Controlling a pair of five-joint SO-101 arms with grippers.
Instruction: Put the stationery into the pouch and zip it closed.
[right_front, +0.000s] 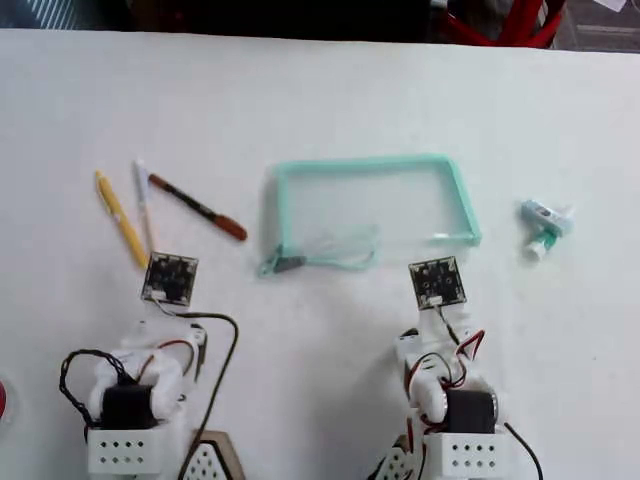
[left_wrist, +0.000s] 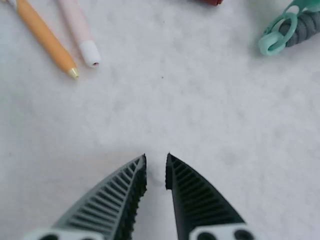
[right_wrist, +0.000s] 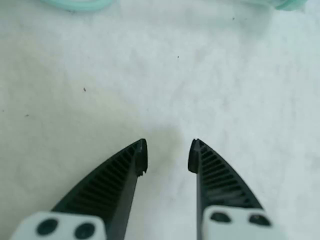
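Pouch (right_front: 462, 205), clear with a mint-green border, lies flat in the middle of the white counter (right_front: 320, 100), just beyond the right arm. Its grey zipper pull (right_front: 290, 264) sits at the near left corner on a loose loop of mint trim, on the side facing the pens.

Three writing tools lie left of the pouch, beyond the left arm. A yellow pen (right_front: 120, 218) lies farthest left. A pale pen (right_front: 144, 205) lies just beside it, the two spreading in a narrow V with their near tips close together. A dark marker with a red cap (right_front: 198, 208) slants between those two and the pouch, its capped end nearest the pouch corner but apart from it. A small teal-and-white item (right_front: 545, 228) lies alone to the right of the pouch, well apart from the pens.

The left gripper (left_wrist: 155, 165) hangs over bare counter short of the pen tips, its fingers a narrow gap apart and holding nothing. The right gripper (right_wrist: 167, 152) hangs near the pouch's near edge, its fingers wider apart and also holding nothing.
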